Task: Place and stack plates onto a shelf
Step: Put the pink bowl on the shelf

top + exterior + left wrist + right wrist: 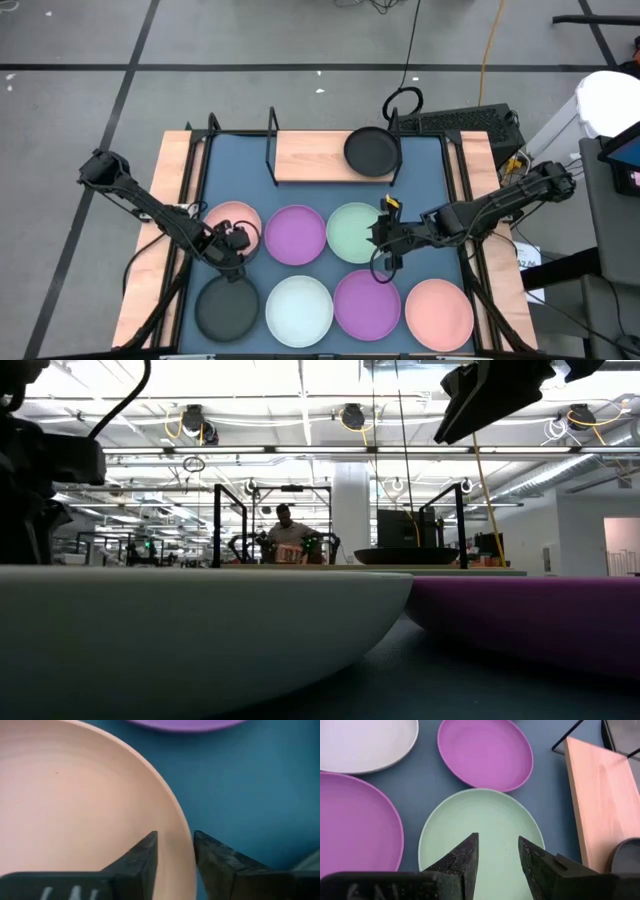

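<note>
Matte round pink plate (pixel 75 815) (perhaps ribbed)

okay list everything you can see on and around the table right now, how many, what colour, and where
pink plates: 2; one back left under the left gripper, one front right
purple plates: 2; one back row middle, one front row right of middle
pale green plate: 1, back row right, below the right gripper
white plate: 1, front row middle
black plates: 2; one front left on the table, one on the right end of the shelf
shelf: 1, light wood, black wire frame, back of the table
person: 1, far behind the table
left gripper: fingers astride the pink plate's rim, open
right gripper: over the green plate, open
</note>
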Robot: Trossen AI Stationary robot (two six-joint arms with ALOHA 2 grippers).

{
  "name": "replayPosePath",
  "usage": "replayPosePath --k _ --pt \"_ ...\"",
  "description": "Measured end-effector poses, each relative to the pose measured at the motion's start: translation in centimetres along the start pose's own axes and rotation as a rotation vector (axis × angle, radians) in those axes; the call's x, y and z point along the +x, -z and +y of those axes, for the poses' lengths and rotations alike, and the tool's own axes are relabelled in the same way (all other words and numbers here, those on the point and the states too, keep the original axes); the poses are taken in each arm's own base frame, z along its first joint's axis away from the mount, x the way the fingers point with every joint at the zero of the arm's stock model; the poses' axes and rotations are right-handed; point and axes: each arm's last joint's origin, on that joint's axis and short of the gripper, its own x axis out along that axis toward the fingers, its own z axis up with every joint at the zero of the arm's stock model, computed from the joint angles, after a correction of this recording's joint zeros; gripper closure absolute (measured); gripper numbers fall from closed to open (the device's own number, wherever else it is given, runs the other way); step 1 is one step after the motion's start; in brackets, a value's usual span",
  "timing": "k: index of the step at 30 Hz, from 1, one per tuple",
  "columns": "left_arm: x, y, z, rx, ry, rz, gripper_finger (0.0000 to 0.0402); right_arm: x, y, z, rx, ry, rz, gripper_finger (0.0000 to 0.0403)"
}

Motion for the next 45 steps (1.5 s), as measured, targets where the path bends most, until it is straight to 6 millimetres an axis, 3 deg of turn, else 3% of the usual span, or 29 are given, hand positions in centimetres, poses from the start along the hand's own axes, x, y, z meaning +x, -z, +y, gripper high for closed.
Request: replayPosePath --k 6,8,18,32,45 --pt "-0.1 0.4 -0.3 0.051 0.007 -0.001 0.0373 0.0 0.1 0.0 0.000 0.000 0.006 0.0282" --pt "-0.2 0.4 -0.3 0.045 0.006 -0.007 0.0388 0.0 0.1 0.0 0.000 0.000 0.006 0.0282" --pt "-1.1 -0.3 -0.8 0.013 -0.020 0.000 0.0391 0.0 0.1 0.0 0.001 0.000 0.005 0.0282" --pt "-7.0 -4.3 -3.5 0.131 -0.036 -0.067 0.0392 0.0 0.1 0.0 0.001 0.000 0.005 0.0282" --pt "-12.0 -8.2 -5.4 0.376 0.039 -0.249 0.0392 0.0 0.1 0.0 0.079 -0.004 0.008 0.0282"
